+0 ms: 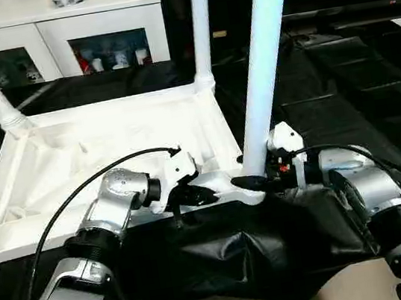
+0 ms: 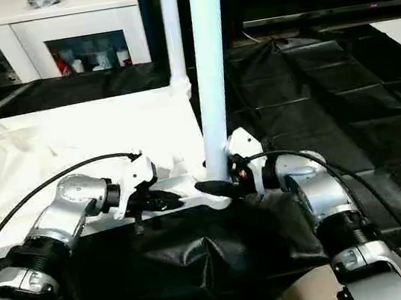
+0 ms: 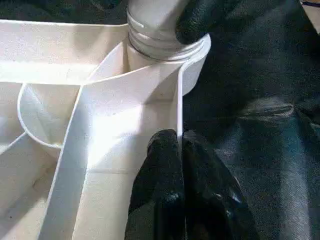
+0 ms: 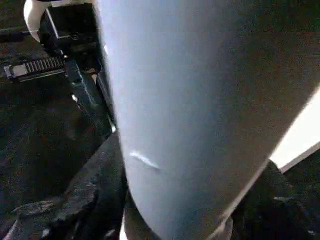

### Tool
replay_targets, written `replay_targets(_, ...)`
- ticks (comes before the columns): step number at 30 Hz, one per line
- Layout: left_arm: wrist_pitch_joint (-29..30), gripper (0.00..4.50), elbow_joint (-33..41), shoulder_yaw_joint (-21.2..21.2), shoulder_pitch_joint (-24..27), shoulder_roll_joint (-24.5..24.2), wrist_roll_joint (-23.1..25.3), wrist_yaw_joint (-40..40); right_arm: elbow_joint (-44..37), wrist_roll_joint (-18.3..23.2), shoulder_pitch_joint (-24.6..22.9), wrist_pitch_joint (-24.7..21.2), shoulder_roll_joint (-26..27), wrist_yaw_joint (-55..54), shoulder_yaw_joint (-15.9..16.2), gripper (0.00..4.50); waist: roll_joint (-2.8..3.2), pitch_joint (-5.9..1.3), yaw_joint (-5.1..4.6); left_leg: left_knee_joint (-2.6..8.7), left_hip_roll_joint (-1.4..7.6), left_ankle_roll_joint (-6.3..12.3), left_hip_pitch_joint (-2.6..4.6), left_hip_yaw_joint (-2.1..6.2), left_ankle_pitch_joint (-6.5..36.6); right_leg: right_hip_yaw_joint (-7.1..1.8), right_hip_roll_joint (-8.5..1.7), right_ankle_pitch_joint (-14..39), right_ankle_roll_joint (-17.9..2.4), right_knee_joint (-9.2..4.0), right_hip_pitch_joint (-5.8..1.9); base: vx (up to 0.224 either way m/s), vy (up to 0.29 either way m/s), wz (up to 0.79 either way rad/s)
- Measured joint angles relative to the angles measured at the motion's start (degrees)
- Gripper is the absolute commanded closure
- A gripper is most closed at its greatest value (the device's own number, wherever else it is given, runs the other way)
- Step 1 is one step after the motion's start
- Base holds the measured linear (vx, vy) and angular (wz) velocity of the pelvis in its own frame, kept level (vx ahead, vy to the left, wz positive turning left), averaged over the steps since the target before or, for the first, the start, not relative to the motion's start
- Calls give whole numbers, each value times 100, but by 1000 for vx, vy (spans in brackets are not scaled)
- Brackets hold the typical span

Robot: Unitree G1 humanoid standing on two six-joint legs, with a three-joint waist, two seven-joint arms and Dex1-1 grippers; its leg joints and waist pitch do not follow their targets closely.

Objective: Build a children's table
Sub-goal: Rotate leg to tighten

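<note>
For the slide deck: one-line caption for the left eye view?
Left gripper pinches upturned tabletop rim; right gripper at near leg.

A white cabinet [image 1: 53, 25] with glass doors stands at the back, small figures behind the panes. Black sheeting [image 1: 357, 89] covers the floor. Pale floor [image 1: 357, 289] shows nearest the camera.

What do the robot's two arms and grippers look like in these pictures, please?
Both forearms are silver metal cylinders with black ribbed joint bands. The left gripper and right gripper each have two glossy black fingers on a white housing. A thin black cable loops over the left arm; more black cables trail along the right, whose wrist shows a small red part.
</note>
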State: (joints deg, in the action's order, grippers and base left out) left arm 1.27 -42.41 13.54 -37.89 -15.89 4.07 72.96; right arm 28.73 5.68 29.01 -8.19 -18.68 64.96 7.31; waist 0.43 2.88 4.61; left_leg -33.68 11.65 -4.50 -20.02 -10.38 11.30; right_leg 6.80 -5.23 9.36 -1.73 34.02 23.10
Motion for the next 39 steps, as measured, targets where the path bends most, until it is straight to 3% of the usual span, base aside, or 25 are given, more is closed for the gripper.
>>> replay_targets(8,28,450,-6,-17,9,1,-7,-101,-64,17,-25,-103,74,-201,-29,244,1,-1,26,1,0,-1,5,0,-1,0,0,4,8,2,-2,0,0,0)
replay_targets(14,353,450,-662,-259,-427,531,194,-1646,1041,-260,596,-66,1095,-2872,-699,250,5,0,-184,-26,-1,-7,14,13,-6,6,2,4,13,-17,-3,0,0,0)
replay_targets(20,512,450,-1042,-315,-723,867,239,-2421,1639,-334,1040,-52,1483,-4234,-996,250,15,-5,-266,-27,-4,-6,6,20,-6,7,2,0,10,-28,-16,0,0,0)
replay_targets(22,509,450,-1129,-345,-783,927,247,-2563,1908,-425,1172,171,1569,-4488,-1032,250,17,-6,-267,-24,-5,-6,5,22,-3,7,2,-10,1,-28,-11,0,0,0)
replay_targets(25,484,450,-1136,-363,-792,941,248,-2576,2064,-486,1160,560,1574,-4487,-1032,250,24,-10,-262,3,-7,-1,-5,18,0,7,2,-17,-14,-31,-10,0,0,0)
replay_targets(26,471,450,-1136,-366,-790,931,248,-2546,2068,-482,1151,593,1570,-4434,-1032,195,28,-12,-260,11,-7,-1,-5,17,0,8,2,-14,-13,-30,-9,0,0,0)
replay_targets(33,271,450,-1062,-351,-691,723,239,-2133,1802,-225,984,464,1394,-3339,-1086,130,34,-10,-275,14,-3,0,-3,15,-1,8,6,-13,-15,-25,-6,0,0,0)
replay_targets(39,13,450,-726,-243,-425,460,211,-1433,1404,-175,691,434,899,-1948,-680,81,37,-10,-232,12,-1,0,-2,14,-1,8,6,-12,-14,-22,-7,0,0,0)
